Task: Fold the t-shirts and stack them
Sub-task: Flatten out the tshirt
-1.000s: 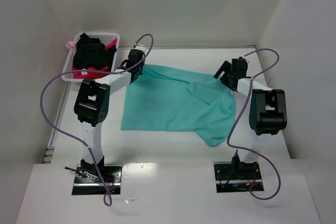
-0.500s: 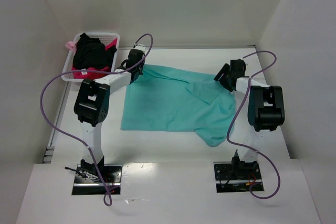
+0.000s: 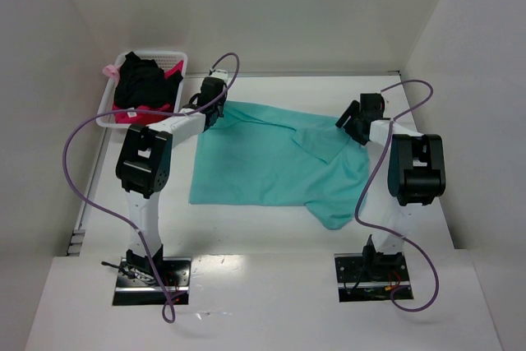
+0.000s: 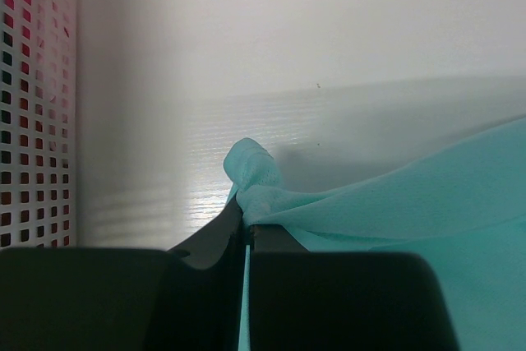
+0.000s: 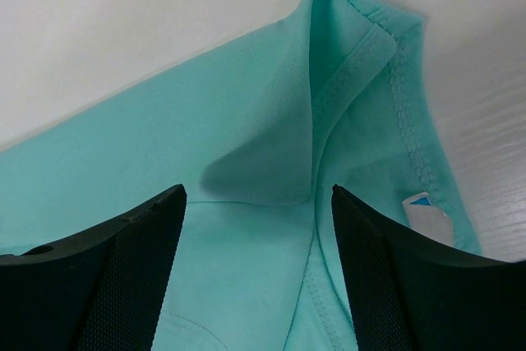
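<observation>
A teal t-shirt (image 3: 275, 162) lies spread on the white table, with a flap folded over at its right. My left gripper (image 3: 217, 113) is shut on the shirt's far left corner; in the left wrist view the teal fabric (image 4: 255, 182) bunches out between the closed fingers. My right gripper (image 3: 349, 125) is open just above the shirt's far right corner. In the right wrist view the fingers (image 5: 131, 260) stand wide apart over a folded hem (image 5: 353, 71) and a white and blue label (image 5: 427, 215).
A white perforated basket (image 3: 177, 59) at the far left holds black and pink clothes (image 3: 141, 84); its wall shows in the left wrist view (image 4: 33, 104). White walls enclose the table on the left, back and right. Purple cables loop from both arms.
The right arm has shifted slightly toward the shirt's far right corner. The left gripper and the shirt have not visibly moved.
</observation>
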### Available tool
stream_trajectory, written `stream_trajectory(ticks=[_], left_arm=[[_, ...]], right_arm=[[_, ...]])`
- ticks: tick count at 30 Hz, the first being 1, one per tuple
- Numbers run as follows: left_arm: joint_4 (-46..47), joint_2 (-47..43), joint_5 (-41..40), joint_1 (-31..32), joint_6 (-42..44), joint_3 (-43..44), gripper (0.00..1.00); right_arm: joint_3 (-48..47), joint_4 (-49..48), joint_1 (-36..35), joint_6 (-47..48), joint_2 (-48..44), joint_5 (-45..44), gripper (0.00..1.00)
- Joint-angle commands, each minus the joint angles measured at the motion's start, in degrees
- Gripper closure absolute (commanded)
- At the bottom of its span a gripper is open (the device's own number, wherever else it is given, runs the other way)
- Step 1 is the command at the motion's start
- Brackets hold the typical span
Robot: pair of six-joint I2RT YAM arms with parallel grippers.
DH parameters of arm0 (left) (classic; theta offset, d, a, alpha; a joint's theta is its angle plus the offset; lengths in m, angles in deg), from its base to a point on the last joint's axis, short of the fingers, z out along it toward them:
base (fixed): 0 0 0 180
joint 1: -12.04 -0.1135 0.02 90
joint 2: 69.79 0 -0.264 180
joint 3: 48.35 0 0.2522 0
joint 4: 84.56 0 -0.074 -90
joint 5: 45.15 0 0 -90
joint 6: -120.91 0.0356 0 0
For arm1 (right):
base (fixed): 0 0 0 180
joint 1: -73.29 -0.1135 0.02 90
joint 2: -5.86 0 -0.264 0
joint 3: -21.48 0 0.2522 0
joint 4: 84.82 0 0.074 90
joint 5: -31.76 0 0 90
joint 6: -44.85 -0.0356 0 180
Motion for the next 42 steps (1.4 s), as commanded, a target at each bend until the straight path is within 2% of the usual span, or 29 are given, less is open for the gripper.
stream_trajectory(ticks=[1,7,10,11,14,15,18,21,27,31,32,34,37,39,42], left_arm=[[1.9,-2.0,0.9,-0.3,-1.2,0.3,1.0],[1.9,-2.0,0.9,-0.3,-1.2,0.3,1.0],[1.9,-2.0,0.9,-0.3,-1.2,0.3,1.0],[1.9,-2.0,0.9,-0.3,-1.2,0.3,1.0],[1.9,-2.0,0.9,-0.3,-1.2,0.3,1.0],[1.9,-2.0,0.9,-0.3,-1.2,0.3,1.0],[1.9,-2.0,0.9,-0.3,-1.2,0.3,1.0],[1.9,-2.0,0.9,-0.3,-1.2,0.3,1.0],[1.9,-2.5,0.9,-0.3,-1.7,-0.7,1.0],[1.9,-2.5,0.9,-0.3,-1.7,-1.4,1.0],[1.9,-3.0,0.9,-0.3,-1.7,-1.4,1.0],[1.9,-3.0,0.9,-0.3,-1.7,-1.4,1.0],[1.9,-3.0,0.9,-0.3,-1.7,-1.4,1.0],[1.9,-3.0,0.9,-0.8,-1.7,-1.4,1.0],[1.9,-3.0,1.4,-0.8,-1.7,-1.4,1.0]], right_arm=[[-2.4,0.8,0.4,-0.4,0.6,-1.5,0.22],[-3.1,0.8,0.4,-0.4,1.3,-1.0,0.28],[-4.3,0.8,0.4,-0.4,2.4,-0.4,0.43],[-4.3,0.8,0.4,-0.4,2.4,0.2,0.53],[-4.8,0.8,0.4,-0.4,3.0,0.2,0.66],[-4.8,0.8,0.4,-0.4,3.0,0.2,0.74],[-5.3,0.8,0.4,-0.4,3.0,0.2,0.8],[-5.3,0.8,0.4,-0.4,1.7,0.2,0.82],[-7.4,1.1,0.4,0.8,1.1,-2.2,0.82],[-7.4,1.1,0.4,0.8,0.5,-2.2,0.75],[-6.8,1.1,0.4,0.2,0.5,-2.2,0.69],[-6.2,0.6,0.4,0.2,0.5,-2.2,0.67],[-5.6,0.6,0.4,0.2,0.5,-1.7,0.58],[-5.6,0.6,0.4,0.2,0.5,-1.7,0.46],[-5.6,2.1,0.4,0.2,-0.1,-2.2,0.4]])
